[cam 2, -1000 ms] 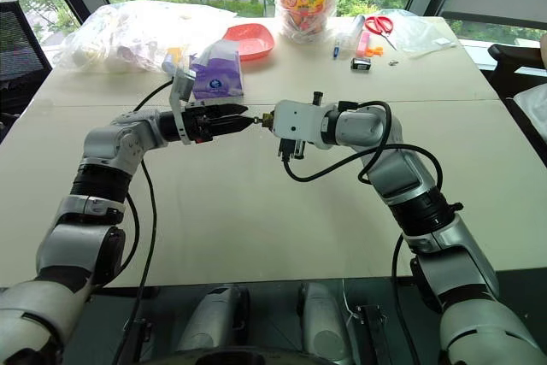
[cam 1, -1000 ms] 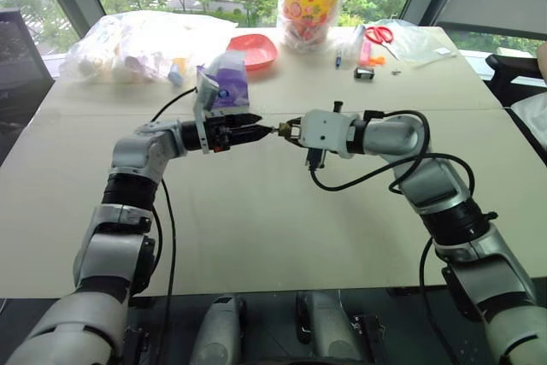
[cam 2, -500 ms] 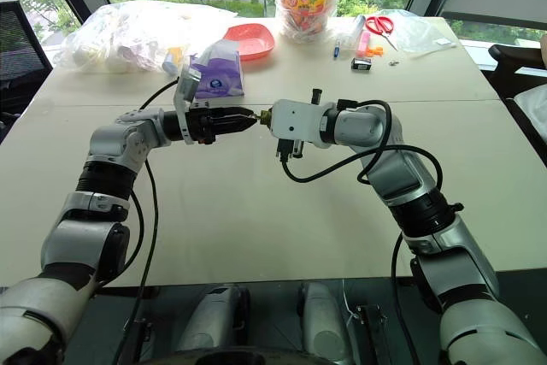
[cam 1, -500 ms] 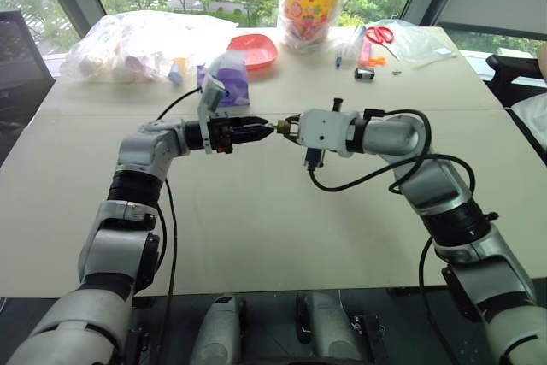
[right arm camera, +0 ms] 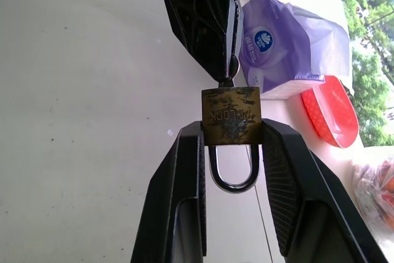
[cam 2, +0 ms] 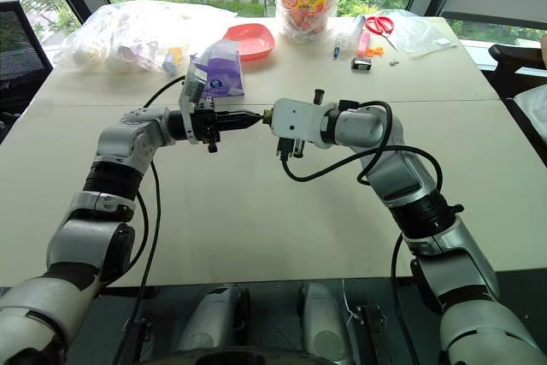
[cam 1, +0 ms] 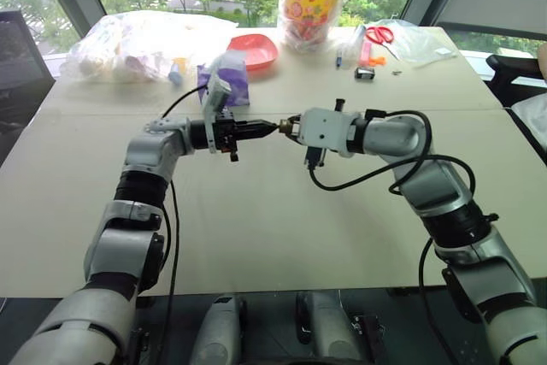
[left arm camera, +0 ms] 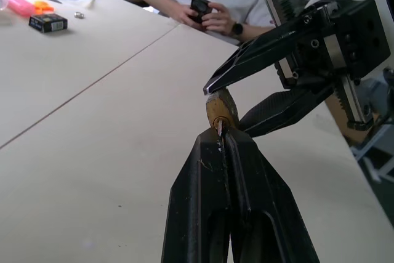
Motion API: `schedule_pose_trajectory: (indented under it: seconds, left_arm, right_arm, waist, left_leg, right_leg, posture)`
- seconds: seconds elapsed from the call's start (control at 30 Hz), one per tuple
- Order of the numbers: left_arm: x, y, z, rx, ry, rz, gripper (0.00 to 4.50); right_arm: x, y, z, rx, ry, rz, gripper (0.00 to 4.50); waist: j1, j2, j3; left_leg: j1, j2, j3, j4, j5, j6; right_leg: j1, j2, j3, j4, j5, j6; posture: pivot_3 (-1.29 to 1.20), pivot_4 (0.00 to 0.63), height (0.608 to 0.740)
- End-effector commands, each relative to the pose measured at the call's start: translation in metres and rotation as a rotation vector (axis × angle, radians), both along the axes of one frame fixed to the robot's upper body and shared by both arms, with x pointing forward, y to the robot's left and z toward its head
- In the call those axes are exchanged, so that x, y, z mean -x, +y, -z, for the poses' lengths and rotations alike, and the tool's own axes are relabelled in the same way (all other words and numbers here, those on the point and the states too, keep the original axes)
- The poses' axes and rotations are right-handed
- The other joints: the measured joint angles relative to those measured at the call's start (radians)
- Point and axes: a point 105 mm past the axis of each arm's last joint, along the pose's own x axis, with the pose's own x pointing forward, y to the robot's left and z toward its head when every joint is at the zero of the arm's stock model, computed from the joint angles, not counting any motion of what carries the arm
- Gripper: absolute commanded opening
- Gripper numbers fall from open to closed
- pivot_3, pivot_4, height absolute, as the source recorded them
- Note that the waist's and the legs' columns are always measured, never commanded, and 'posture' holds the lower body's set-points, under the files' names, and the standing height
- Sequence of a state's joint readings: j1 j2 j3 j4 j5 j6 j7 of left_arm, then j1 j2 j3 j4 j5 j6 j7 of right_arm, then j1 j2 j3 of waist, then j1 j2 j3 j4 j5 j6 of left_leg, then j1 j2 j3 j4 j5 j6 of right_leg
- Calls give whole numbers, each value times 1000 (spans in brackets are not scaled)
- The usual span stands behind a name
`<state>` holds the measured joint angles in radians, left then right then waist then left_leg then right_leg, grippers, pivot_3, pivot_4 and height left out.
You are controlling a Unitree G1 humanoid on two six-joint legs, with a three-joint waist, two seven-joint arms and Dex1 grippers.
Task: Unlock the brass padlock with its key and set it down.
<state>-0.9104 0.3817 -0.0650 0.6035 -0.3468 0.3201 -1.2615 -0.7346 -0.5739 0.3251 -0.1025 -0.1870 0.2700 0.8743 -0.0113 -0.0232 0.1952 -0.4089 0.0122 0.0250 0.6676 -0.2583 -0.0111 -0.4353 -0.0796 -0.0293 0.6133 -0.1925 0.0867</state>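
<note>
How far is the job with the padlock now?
Done: the right claw holds the brass padlock above the table, and the left claw is shut on the key at the lock's bottom. In hand: turning the key. Left: the shackle looks closed, and the padlock is not yet set down.

The padlock [right arm camera: 231,115] bears stamped letters, seen upside down, that seem to read "PADLOCK". A purple packet [right arm camera: 280,47] carries a round logo, too small to read.

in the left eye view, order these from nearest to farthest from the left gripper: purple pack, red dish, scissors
1. purple pack, just behind the left gripper
2. red dish, farther back
3. scissors, far back on the right
</note>
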Motion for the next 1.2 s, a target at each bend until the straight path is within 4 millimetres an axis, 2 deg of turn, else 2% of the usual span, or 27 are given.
schedule_pose_trajectory:
  seconds: [0.03, 0.17, 0.27, 0.33, 0.43, 0.5, 0.67, 1.1, 1.2]
  left_arm:
    - [-3, 1, 1, -136, -190, -20, 38]
    - [-4, 0, 5, -248, -353, -5, 38]
    - [-3, 0, 6, -253, -354, 7, 38]
    - [-3, 1, 3, -192, -263, 3, 38]
    - [7, 10, -10, 23, 95, 48, 38]
    - [12, 17, -20, 113, 205, 80, 603]
    - [8, 15, -25, 120, 192, 32, 2487]
    - [9, -10, -15, 113, 211, 75, 2487]
    - [8, -14, -14, 117, 213, 77, 1694]
  right_arm:
    - [14, 10, -17, -29, -44, -77, 692]
    - [15, 11, -15, -32, -26, -78, 692]
    - [15, 10, -15, -30, -25, -76, 692]
    - [14, 10, -15, -28, -27, -75, 692]
    - [13, 9, -14, -9, -48, -67, 692]
    - [12, 7, -13, 9, -63, -61, 692]
    - [12, 7, -13, 14, -72, -64, 692]
    - [14, 12, -17, 2, -85, -77, 692]
    - [15, 13, -18, 0, -87, -78, 692]
  waist:
    - [1, 0, 0]
    - [1, 0, 0]
    - [1, 0, 0]
    - [0, 0, 0]
    - [-3, 0, 0]
    - [-8, 0, 0]
    - [2, 0, 0]
    - [-2, 0, 0]
    - [-1, 0, 0]
  left_leg:
    - [0, 0, 0, 0, 0, 0]
    - [0, 0, 0, 0, 0, 0]
    - [0, 0, 0, 0, 0, 0]
    - [0, 0, 0, 0, 0, 0]
    - [0, 0, 0, 0, 0, 0]
    - [0, 0, 0, 0, 0, 0]
    - [0, 0, -1, 0, 0, 0]
    - [0, 0, -1, 0, 0, 0]
    - [0, -1, -1, 0, 0, 0]
  right_leg:
    - [0, 0, 0, 0, 0, 0]
    - [0, 0, 0, 0, 0, 0]
    - [0, 0, 0, 0, 0, 0]
    - [0, 0, 0, 0, 0, 0]
    - [0, 0, 0, 0, 0, 0]
    - [0, 0, 0, 1, 0, 1]
    - [0, 1, 0, 1, -1, 1]
    - [1, 0, 0, 0, -1, 1]
    - [1, 0, 0, 0, -1, 1]
  posture:
    - [0, 150, 740]
    - [0, 150, 740]
    - [0, 150, 740]
    - [0, 150, 740]
    - [0, 150, 740]
    - [0, 150, 740]
    - [0, 150, 740]
    - [0, 150, 740]
    - [0, 150, 740]
